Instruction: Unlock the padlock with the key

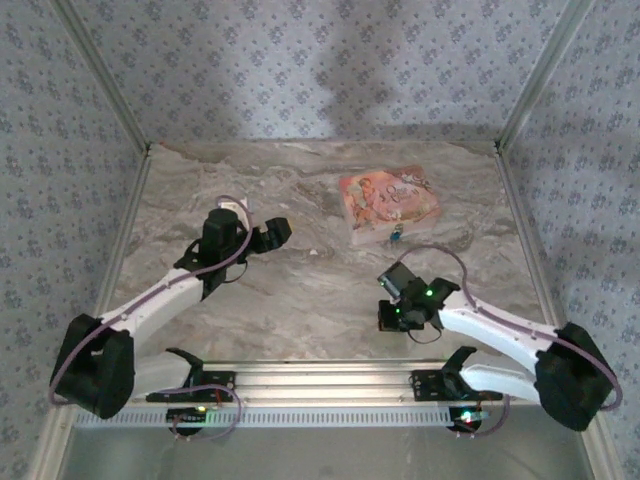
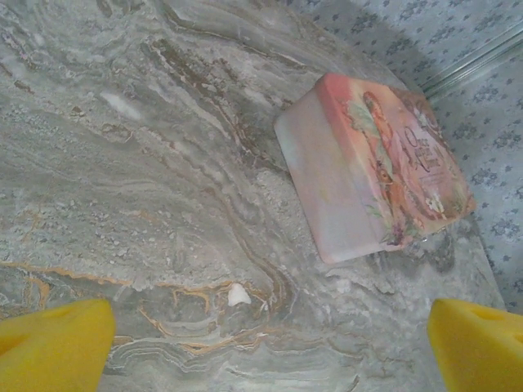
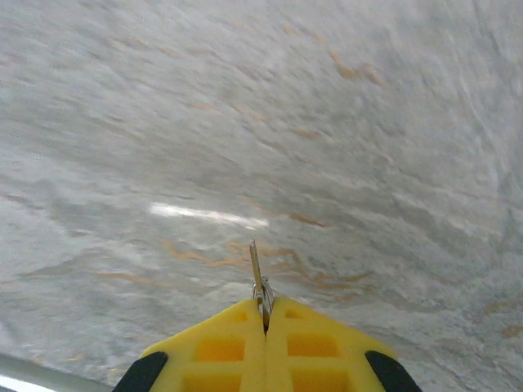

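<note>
My right gripper [image 3: 265, 306] is shut on the key [image 3: 257, 265], whose thin silvery blade sticks out forward past the yellow fingertips, over bare marble. In the top view this gripper [image 1: 388, 318] hovers at the near right of the table. The padlock [image 1: 397, 235], a tiny teal thing, lies against the near edge of the pink box, further back than the right gripper. My left gripper [image 1: 280, 232] stands open at the left middle. Its yellow fingers [image 2: 53, 343] are wide apart with nothing between them, facing the box.
The flat pink illustrated box [image 1: 388, 200] [image 2: 376, 163] lies at the back right of the marble table [image 1: 300, 290]. A small white speck [image 2: 238, 294] sits on the marble ahead of the left gripper. Patterned walls and metal posts enclose the table.
</note>
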`<state>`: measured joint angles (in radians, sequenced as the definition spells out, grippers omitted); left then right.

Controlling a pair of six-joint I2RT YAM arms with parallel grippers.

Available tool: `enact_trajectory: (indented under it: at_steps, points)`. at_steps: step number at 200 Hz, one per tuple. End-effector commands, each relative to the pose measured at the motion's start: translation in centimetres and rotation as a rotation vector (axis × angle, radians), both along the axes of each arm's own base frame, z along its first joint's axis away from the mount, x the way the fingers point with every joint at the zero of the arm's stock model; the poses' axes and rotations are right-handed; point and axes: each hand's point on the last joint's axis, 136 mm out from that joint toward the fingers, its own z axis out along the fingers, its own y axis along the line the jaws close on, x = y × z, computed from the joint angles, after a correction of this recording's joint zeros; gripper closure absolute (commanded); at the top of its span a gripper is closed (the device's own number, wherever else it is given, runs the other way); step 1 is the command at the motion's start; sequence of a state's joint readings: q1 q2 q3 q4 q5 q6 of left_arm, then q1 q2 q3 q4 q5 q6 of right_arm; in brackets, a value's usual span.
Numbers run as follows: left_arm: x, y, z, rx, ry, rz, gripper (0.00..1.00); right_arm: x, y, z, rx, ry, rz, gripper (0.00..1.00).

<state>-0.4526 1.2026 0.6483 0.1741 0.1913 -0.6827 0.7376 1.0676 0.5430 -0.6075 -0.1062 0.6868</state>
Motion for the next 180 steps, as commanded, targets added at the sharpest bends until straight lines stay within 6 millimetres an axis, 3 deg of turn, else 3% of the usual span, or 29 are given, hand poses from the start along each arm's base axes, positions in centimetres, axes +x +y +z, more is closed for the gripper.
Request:
enact_trajectory:
  at_steps: [1,50,86,140,180]
  points:
    - [-0.2,-0.8,3.7,-0.051,-0.074,-0.042,0.03,2.2,1.8,3.3,0.135,-0.149,0.089,1.00]
    - [-1.7,-3.7,8.7,-0.172,-0.185,-0.229,0.16,7.8,3.8,10.5,0.424,-0.434,0.177,1.00]
    - [-3.2,-5.2,11.6,-0.255,-0.249,-0.353,0.26,9.8,5.2,15.4,0.552,-0.602,0.329,1.00]
    - [-5.1,-7.1,15.8,-0.310,-0.352,-0.508,0.38,10.1,7.8,21.8,0.733,-0.783,0.567,1.00]
    - [-6.5,-9.5,17.0,-0.305,-0.391,-0.604,0.45,9.4,9.9,23.3,0.767,-0.814,0.657,1.00]
